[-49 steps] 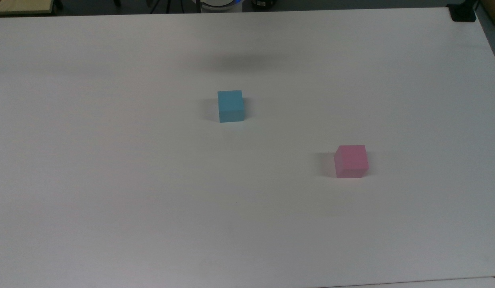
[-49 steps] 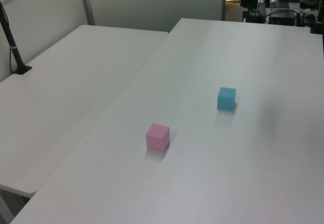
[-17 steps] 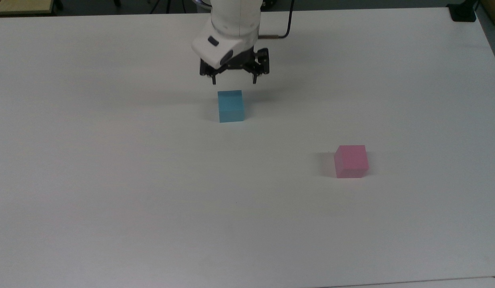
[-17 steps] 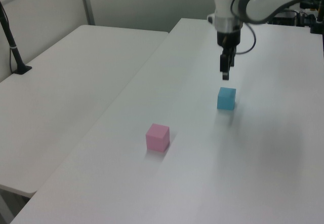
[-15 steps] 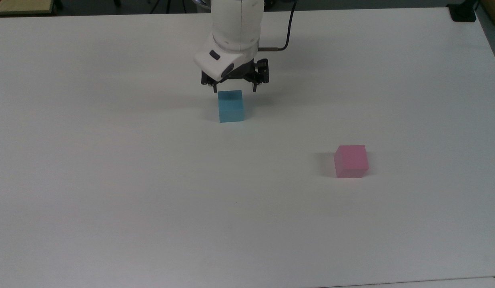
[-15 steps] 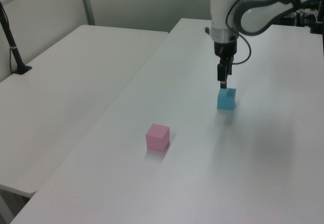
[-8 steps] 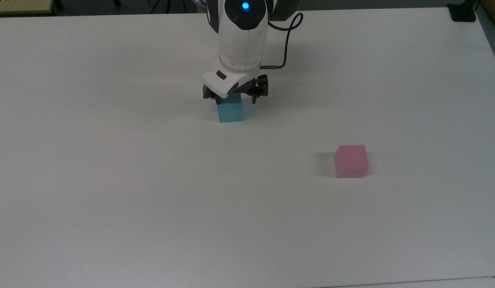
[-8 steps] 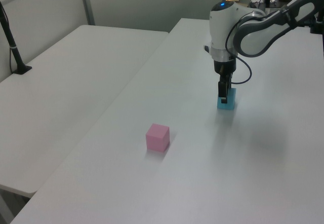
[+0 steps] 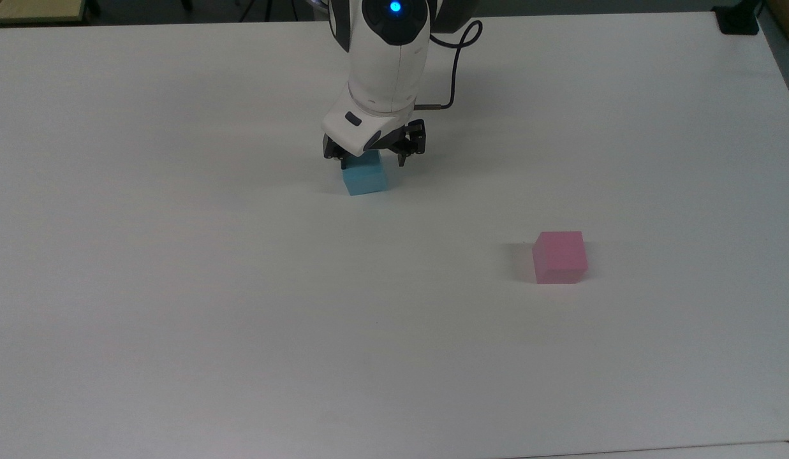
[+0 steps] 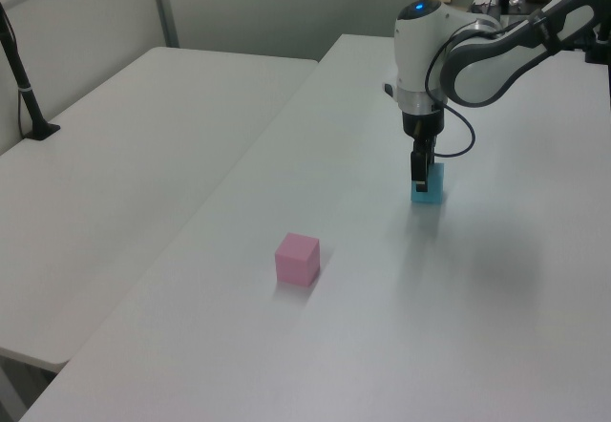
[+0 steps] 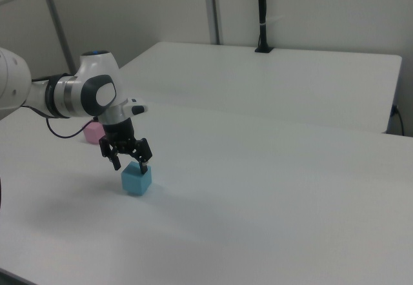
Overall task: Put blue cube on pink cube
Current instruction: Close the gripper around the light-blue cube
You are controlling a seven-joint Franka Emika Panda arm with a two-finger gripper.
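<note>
Two white tables [image 10: 143, 155] stand before grey partition walls [image 11: 161, 14].

Blue cube [image 9: 366, 178]: far top edge hidden under white wrist housing in top view; in left view near-side finger covers part of its left face [image 10: 430, 185].
Gripper [image 9: 372, 159]: fingertip contact with cube sides hidden by housing in top view.
Pink cube [image 11: 94, 132]: partly hidden behind arm in right view, most of it showing.
Arm: upper links cut off by top edge in top view, by left edge in right view.
</note>
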